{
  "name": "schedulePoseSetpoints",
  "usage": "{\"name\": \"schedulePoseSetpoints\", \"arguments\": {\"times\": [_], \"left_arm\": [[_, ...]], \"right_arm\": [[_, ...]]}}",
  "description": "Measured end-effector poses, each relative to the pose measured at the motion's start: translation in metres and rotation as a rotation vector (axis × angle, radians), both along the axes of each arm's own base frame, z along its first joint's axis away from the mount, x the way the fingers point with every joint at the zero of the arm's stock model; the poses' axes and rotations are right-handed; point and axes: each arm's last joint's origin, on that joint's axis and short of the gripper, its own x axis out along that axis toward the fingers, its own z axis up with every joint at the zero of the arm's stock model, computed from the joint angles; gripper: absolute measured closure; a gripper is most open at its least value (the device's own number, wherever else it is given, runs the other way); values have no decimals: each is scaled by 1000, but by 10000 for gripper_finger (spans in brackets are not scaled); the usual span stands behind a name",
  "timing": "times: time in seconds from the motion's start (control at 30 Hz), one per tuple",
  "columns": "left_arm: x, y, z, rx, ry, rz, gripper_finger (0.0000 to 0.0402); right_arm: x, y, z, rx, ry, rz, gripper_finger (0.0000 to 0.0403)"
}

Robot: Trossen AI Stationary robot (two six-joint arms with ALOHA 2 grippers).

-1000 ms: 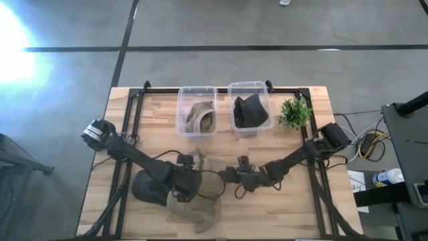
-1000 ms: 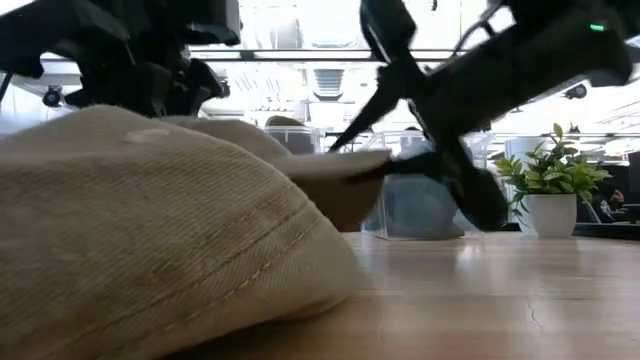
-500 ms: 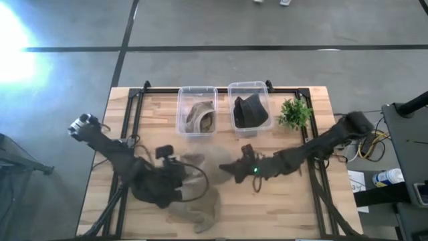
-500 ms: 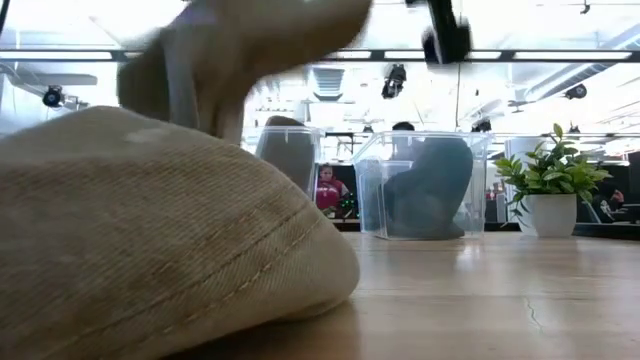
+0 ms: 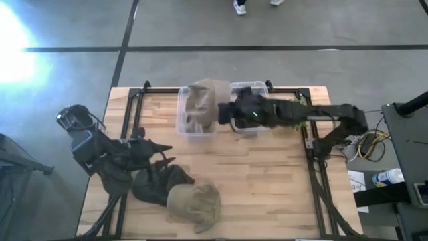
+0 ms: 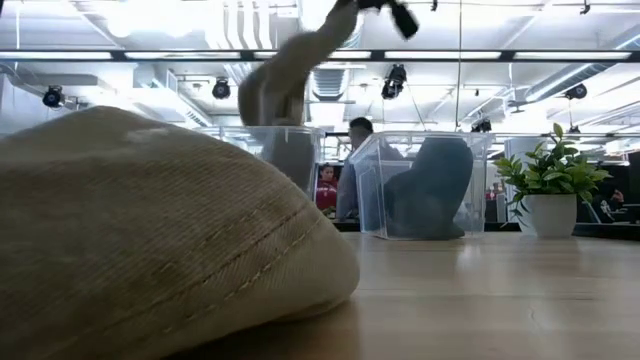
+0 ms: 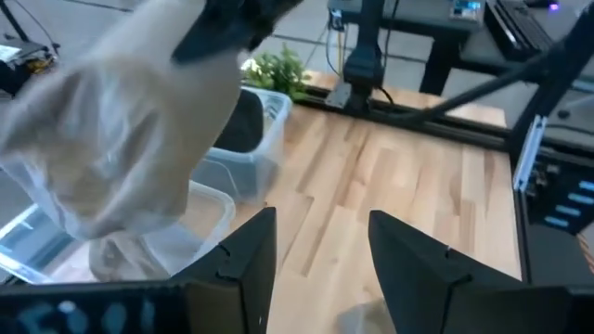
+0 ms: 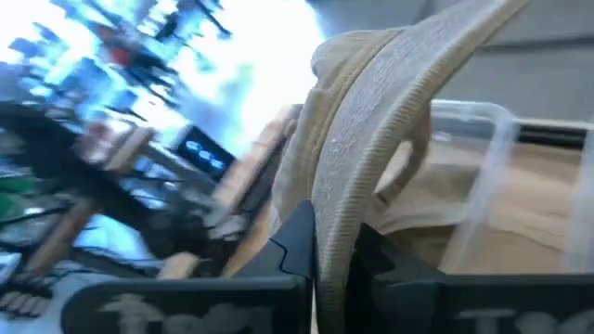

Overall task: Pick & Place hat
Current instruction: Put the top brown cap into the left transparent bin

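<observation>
My right gripper [image 5: 231, 112] is shut on a khaki hat [image 5: 200, 100], which it holds above the left clear bin [image 5: 196, 128] at the table's far side. That bin has another khaki hat lying in it. The same held hat [image 6: 290, 70] shows high up in the low view. Near the table's left edge my left gripper [image 5: 164, 152] stands open and holds nothing, its fingers [image 7: 251, 264] only partly spread. Beside it a dark hat [image 5: 157, 184] and a khaki hat [image 5: 195, 204] lie on the table. My right gripper pinches a stitched edge of the khaki hat [image 8: 336, 218] between its two fingers. The fingers reach in roughly level from the table's right. The hat is lifted clear and droops from the fingers over the left bin.
A second clear bin [image 5: 251, 110] with a dark hat in it stands right of the first, partly under my right arm. A small potted plant [image 6: 550, 190] is at the far right. Black rails run along the table's edges. Bare wood [image 5: 267, 181] lies in the middle and near right.
My right gripper has risen from the middle of the table and swung toward the far edge, taking the khaki hat off the table and over the left bin. My left arm has drawn back toward the table's left edge, away from the two hats lying there.
</observation>
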Motion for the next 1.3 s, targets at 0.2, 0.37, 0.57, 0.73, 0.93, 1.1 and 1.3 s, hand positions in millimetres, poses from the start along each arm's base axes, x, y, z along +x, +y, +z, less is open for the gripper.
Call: {"name": "schedulePoseSetpoints", "arguments": {"times": [0.2, 0.37, 0.57, 0.73, 0.93, 1.1, 1.3], "left_arm": [[-4, 5, 2, 4, -15, 18, 236], [-2, 3, -2, 19, -12, 30, 236], [0, 1, -15, 22, 10, 45, 236], [3, -2, -31, 22, 47, 51, 236], [5, -8, -61, -54, 187, -9, 236], [3, -13, -96, -116, 342, -43, 236], [-1, -18, -136, -285, 503, -32, 236]], "right_arm": [[43, -52, -32, 233, 76, 26, 389], [74, -67, -70, 327, 222, -36, 389], [115, -75, -91, 343, 245, -31, 389], [142, -82, -105, 344, 292, -32, 364], [151, -83, -118, 342, 427, -27, 310], [153, -71, -97, 192, 437, 45, 270], [130, -49, -45, -17, 456, 135, 236]]}}
